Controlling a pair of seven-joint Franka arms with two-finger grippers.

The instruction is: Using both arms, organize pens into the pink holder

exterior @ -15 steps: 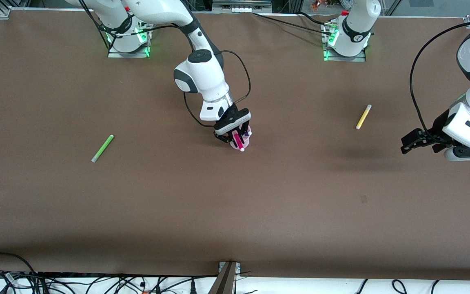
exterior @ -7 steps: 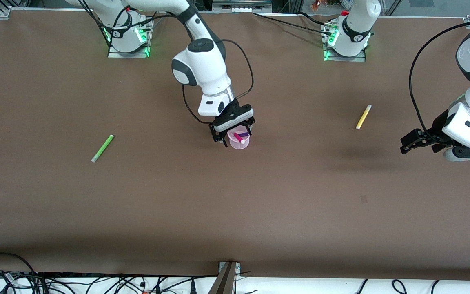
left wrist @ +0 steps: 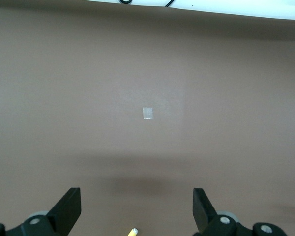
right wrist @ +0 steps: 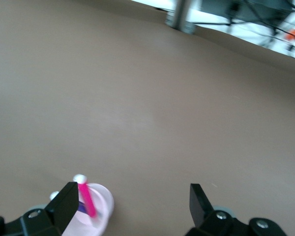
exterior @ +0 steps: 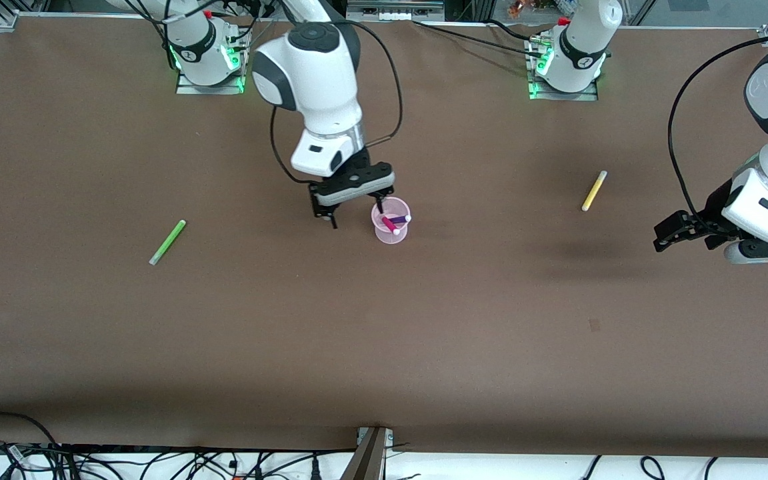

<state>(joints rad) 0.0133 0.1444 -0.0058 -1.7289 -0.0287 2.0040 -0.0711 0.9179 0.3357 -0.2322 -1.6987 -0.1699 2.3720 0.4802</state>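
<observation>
The pink holder (exterior: pixel 391 233) stands mid-table with the magenta pen (exterior: pixel 390 225) and the purple pen (exterior: pixel 398 218) leaning inside it. My right gripper (exterior: pixel 355 212) hangs open just beside the holder, toward the right arm's end, holding nothing. In the right wrist view the holder (right wrist: pixel 102 202) and magenta pen (right wrist: pixel 87 199) sit by one finger (right wrist: pixel 66 204). The green pen (exterior: pixel 168 241) lies toward the right arm's end. The yellow pen (exterior: pixel 594 191) lies toward the left arm's end. My left gripper (exterior: pixel 691 235) waits open and empty in the air near it; only the pen's tip (left wrist: pixel 132 231) shows there.
A small pale tape square (exterior: pixel 595 325) is stuck to the brown table (exterior: pixel 384 347), nearer the front camera than the yellow pen. Cables (exterior: pixel 157 460) and a metal bracket (exterior: pixel 372 453) run along the table's front edge.
My right gripper opened and let the magenta pen drop into the holder, then rose and drew off toward the right arm's end. The left arm has not moved.
</observation>
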